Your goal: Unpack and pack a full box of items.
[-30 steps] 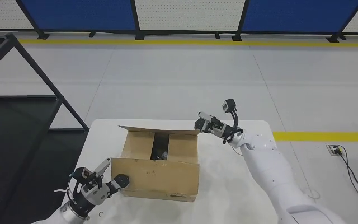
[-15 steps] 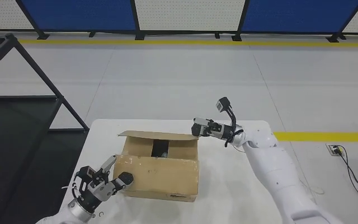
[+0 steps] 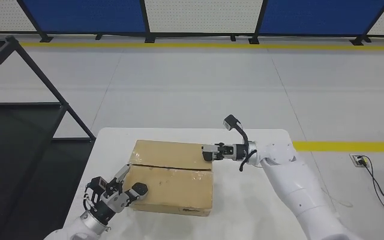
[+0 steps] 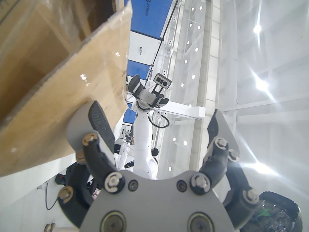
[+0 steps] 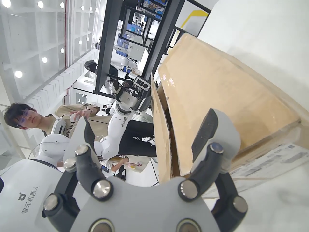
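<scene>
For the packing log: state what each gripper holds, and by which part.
Nothing is held. The left gripper and the right gripper are both open, each up against the box without clamping any part of it.

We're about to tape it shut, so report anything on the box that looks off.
The box is not fully shut: in the right wrist view the near flap stands tilted, leaving a gap beside the flat far flap. Clear tape scraps cling to it.

A black rack (image 3: 24,126) stands beside the white table (image 3: 234,198), blue partitions (image 3: 84,15) far behind.
</scene>
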Controlling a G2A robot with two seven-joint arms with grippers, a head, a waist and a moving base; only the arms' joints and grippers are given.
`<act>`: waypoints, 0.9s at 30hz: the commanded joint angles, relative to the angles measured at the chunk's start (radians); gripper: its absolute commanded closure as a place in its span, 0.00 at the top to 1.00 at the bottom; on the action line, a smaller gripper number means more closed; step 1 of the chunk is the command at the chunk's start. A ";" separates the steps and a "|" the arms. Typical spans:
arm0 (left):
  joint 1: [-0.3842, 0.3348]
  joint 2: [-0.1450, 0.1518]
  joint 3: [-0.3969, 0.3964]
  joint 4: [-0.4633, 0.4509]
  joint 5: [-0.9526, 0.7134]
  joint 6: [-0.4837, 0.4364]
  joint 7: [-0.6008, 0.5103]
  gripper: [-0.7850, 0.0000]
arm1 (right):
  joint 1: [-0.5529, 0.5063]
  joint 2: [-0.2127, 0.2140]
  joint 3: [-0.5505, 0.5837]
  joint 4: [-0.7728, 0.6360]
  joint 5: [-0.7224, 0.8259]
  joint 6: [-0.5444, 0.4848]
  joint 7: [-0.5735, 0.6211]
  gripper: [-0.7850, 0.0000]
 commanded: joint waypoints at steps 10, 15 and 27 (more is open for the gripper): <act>-0.001 -0.002 0.023 0.002 0.008 -0.028 0.081 1.00 | 0.026 -0.013 -0.027 0.097 0.189 0.100 0.100 1.00; -0.001 -0.004 0.028 0.003 -0.002 -0.042 0.101 1.00 | 0.043 -0.024 -0.043 0.141 0.207 0.148 0.136 1.00; 0.060 -0.009 -0.075 0.007 -0.009 -0.215 0.255 1.00 | 0.049 -0.041 -0.079 0.155 0.170 0.176 0.137 1.00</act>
